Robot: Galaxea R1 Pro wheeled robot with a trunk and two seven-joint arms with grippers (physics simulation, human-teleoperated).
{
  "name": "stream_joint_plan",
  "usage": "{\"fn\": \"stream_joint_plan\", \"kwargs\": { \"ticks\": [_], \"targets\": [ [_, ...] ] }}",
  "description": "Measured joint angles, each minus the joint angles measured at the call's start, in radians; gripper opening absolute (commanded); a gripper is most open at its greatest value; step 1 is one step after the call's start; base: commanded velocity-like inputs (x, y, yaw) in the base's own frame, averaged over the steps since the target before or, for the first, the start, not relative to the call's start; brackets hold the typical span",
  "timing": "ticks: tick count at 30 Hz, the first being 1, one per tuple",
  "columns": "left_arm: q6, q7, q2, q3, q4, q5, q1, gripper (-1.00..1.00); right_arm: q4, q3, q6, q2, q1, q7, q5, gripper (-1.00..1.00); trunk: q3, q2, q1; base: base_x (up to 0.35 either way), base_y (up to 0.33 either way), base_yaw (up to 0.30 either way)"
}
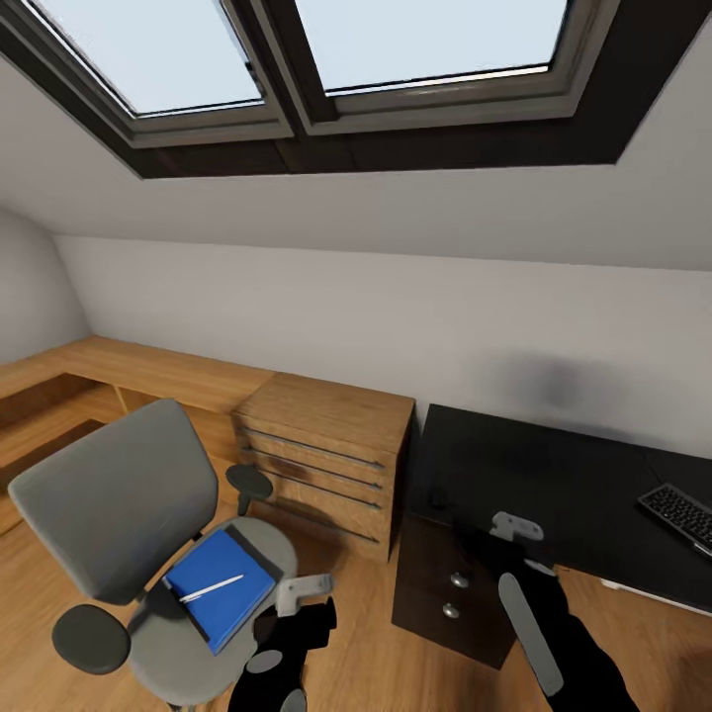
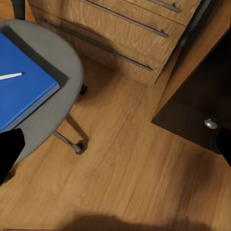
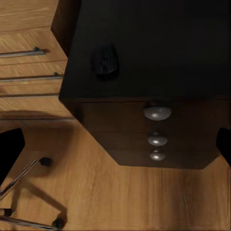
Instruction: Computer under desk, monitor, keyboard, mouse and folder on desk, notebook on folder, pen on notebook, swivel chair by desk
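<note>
The grey swivel chair (image 1: 119,494) stands at the left on the wood floor, apart from the black desk (image 1: 554,475). A blue flat item (image 1: 220,583) (image 2: 24,91), folder or notebook I cannot tell, lies on its seat with the white pen (image 1: 211,589) (image 2: 9,76) on top. The keyboard (image 1: 680,514) lies at the desk's right. The small black mouse (image 3: 105,60) rests near the desk corner above the drawers. My left gripper (image 1: 297,608) (image 2: 115,149) hangs open beside the seat. My right gripper (image 1: 514,544) (image 3: 115,149) hovers open over the drawer unit (image 1: 445,583). Monitor and computer are out of view.
A light-wood chest (image 1: 326,445) with bar handles stands between chair and desk, against a low wooden bench (image 1: 148,371) along the sloped wall. The chair's chrome legs and casters (image 2: 77,147) spread over the floor. Open wood floor (image 1: 366,643) lies in front of me.
</note>
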Motion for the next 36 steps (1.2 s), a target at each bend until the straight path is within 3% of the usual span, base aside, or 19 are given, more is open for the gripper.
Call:
{"fn": "stream_joint_plan", "kwargs": {
  "ticks": [3,5,6,11,12,13,16,22,28,36],
  "targets": [
    [-0.033,-0.003,0.003,0.014,0.055,0.001,0.0,1.0,0.005,0.014,-0.038,-0.001,0.042,-0.001,0.016,1.0,0.0,0.0,0.0,-0.008,0.0,0.0],
    [-0.078,-0.004,0.006,0.021,0.132,0.001,0.0,1.0,0.028,0.033,-0.105,-0.001,0.082,-0.001,0.053,1.0,0.0,0.0,0.0,-0.002,0.0,-0.02],
    [-0.147,-0.004,0.008,0.023,0.263,0.002,0.0,1.0,0.136,0.08,-0.324,0.001,0.134,-0.005,0.136,1.0,0.0,0.0,0.0,0.0,0.0,-0.041],
    [-0.158,-0.004,0.008,0.022,0.34,0.001,0.0,1.0,0.241,0.116,-0.436,0.001,0.164,-0.007,0.149,1.0,0.0,0.0,0.0,0.0,0.0,-0.021],
    [-0.201,-0.004,0.008,0.023,0.446,0.004,0.0,1.0,0.337,0.128,-0.498,0.001,0.168,-0.008,0.155,1.0,0.0,0.0,0.0,0.0,0.0,-0.002],
    [-0.244,-0.004,0.008,0.023,0.507,0.004,0.0,1.0,0.37,0.13,-0.517,0.001,0.168,-0.008,0.158,1.0,0.0,0.0,0.0,0.0,0.0,-0.007],
    [-0.344,-0.005,0.007,0.023,0.606,0.003,0.0,1.0,0.42,0.133,-0.55,0.001,0.168,-0.007,0.159,1.0,0.0,0.0,0.0,0.0,0.0,-0.072],
    [-0.43,-0.005,0.007,0.022,0.677,0.004,0.0,1.0,0.495,0.157,-0.605,0.003,0.169,-0.004,0.159,1.0,0.0,0.0,0.0,0.0,0.0,-0.197],
    [-0.451,-0.006,0.007,0.022,0.692,0.004,0.0,1.0,0.569,0.196,-0.683,0.021,0.169,-0.005,0.158,1.0,0.0,0.0,0.0,0.0,0.0,-0.255],
    [-0.459,-0.006,0.007,0.022,0.704,0.005,0.0,1.0,0.676,0.214,-0.798,0.055,0.169,-0.002,0.161,1.0,-0.001,0.0,0.0,0.0,0.0,-0.216]
  ]
}}
